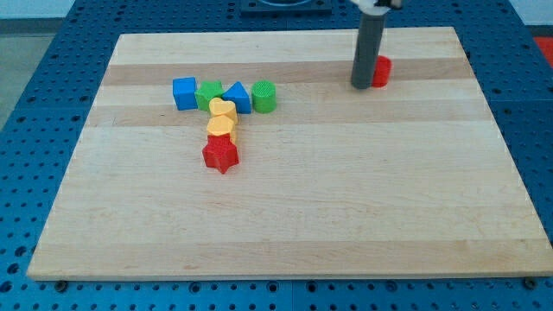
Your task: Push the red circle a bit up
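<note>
The red circle (382, 71) lies near the view's top right on the wooden board (285, 207). It is partly hidden behind my rod. My tip (361, 86) rests on the board just left of and slightly below the red circle, touching or nearly touching it.
A cluster sits at the upper left: a blue cube (184, 92), a green star-like block (208, 93), a blue triangle (237, 97), a green cylinder (264, 96), a yellow heart (223, 110), a yellow block (222, 127) and a red star (220, 155).
</note>
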`<state>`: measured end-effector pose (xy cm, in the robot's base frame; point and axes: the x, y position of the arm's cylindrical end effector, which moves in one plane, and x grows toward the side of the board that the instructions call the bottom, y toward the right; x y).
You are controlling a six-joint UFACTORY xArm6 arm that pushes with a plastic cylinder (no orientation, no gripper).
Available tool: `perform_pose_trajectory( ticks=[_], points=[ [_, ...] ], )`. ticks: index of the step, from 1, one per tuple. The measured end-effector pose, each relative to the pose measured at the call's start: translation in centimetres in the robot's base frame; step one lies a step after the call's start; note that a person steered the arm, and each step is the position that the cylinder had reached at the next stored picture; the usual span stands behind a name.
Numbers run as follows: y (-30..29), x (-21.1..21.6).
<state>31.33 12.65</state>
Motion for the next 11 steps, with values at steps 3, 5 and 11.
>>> perform_pose_trajectory(
  ticks=[3,5,11],
  points=[
    [3.9,-2.9],
    [7.1,-1.6],
    [4.8,-4.1]
  ],
)
